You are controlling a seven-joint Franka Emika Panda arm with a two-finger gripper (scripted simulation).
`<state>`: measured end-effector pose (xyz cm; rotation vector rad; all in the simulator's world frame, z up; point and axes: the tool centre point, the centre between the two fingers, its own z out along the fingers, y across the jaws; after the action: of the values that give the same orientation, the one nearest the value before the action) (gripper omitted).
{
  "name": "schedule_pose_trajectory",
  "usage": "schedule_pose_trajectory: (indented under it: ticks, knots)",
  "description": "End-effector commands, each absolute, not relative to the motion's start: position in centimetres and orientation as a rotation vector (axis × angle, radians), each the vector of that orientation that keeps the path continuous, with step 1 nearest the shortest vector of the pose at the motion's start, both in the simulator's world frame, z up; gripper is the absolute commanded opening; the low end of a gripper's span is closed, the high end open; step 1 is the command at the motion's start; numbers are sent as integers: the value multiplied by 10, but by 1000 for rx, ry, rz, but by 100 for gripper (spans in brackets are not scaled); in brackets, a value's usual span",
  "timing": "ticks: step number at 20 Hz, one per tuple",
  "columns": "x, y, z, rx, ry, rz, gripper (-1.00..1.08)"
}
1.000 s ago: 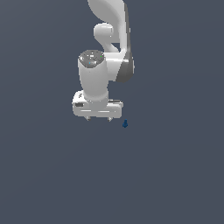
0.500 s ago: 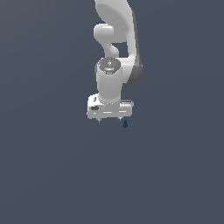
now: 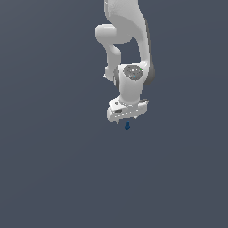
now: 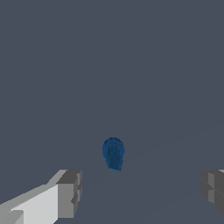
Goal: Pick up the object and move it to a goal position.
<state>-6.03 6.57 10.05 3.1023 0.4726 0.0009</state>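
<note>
The object (image 3: 127, 126) is a tiny dark blue upright piece standing on the grey floor. The white gripper (image 3: 128, 120) hangs just above it, pointing down. In the wrist view the object (image 4: 113, 154) shows between the two grey fingertips (image 4: 70, 194), which stand wide apart and clear of it. The gripper (image 4: 142, 190) is open and holds nothing.
The white arm (image 3: 127, 49) rises from the gripper toward the top of the exterior view. A plain grey floor (image 3: 53, 169) fills everything else in both views.
The arm has swung toward the exterior view's right, bringing the gripper from beside the object to directly over it. The object has not moved.
</note>
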Motion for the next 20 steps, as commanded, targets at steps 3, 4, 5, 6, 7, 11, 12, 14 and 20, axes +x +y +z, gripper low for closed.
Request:
schedule_pose_trajectory:
  ticks: [3, 4, 5, 6, 7, 11, 12, 14, 20]
  knots:
    - [-70, 79, 93, 3094, 540, 0, 100]
    - [-71, 80, 93, 3094, 545, 0, 100]
    - [-71, 81, 92, 3094, 546, 0, 100]
    - [-70, 79, 93, 3095, 538, -1, 100]
    - [-70, 79, 93, 3095, 538, -1, 100]
    - [-71, 80, 85, 3095, 540, -1, 100]
    - [-71, 80, 81, 3095, 541, -1, 100]
    - [-71, 80, 72, 3095, 542, -1, 100]
    - [-72, 81, 47, 3094, 546, 0, 100]
